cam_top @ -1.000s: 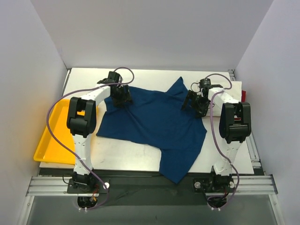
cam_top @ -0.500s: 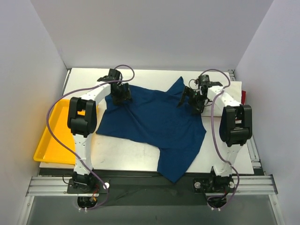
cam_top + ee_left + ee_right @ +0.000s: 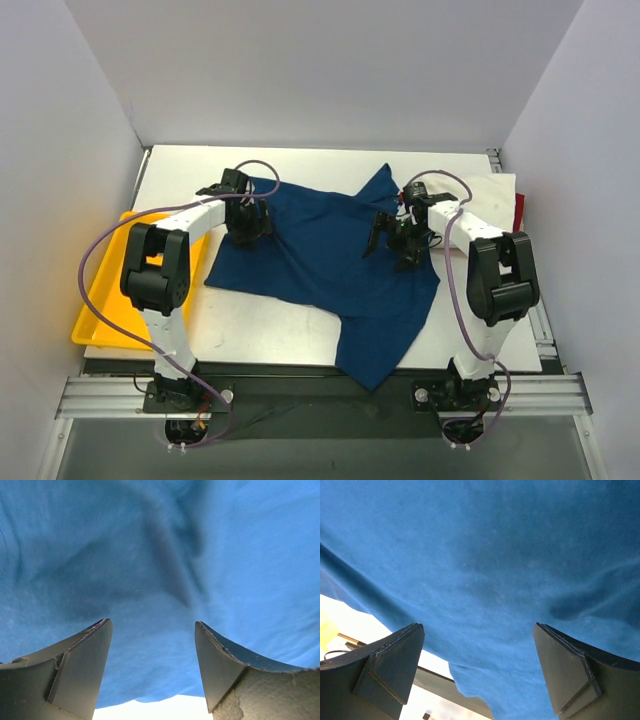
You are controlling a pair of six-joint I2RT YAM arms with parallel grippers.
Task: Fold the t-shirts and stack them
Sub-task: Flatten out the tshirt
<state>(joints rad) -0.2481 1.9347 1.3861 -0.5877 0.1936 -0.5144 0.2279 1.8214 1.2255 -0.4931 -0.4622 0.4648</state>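
Top external: I'm watching the large navy blue cloth t-shirt [image 3: 330, 265] sprawling beside the yellow plastic tray [image 3: 105, 300], left gripper [image 3: 248, 222] and right gripper [image 3: 392, 245] gaping empty above it; pinching a wrinkle, I'm risking a skewed fold.

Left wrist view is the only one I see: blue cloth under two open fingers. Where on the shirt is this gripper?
Observer: The left gripper is over the left part of the large navy blue cloth t-shirt, which is spread on the white table.
Operator: And the other arm?
Observer: The right gripper is open too, over the shirt's right side.
Operator: Does the shirt lie fully on the table?
Observer: No, one part hangs over the near edge.
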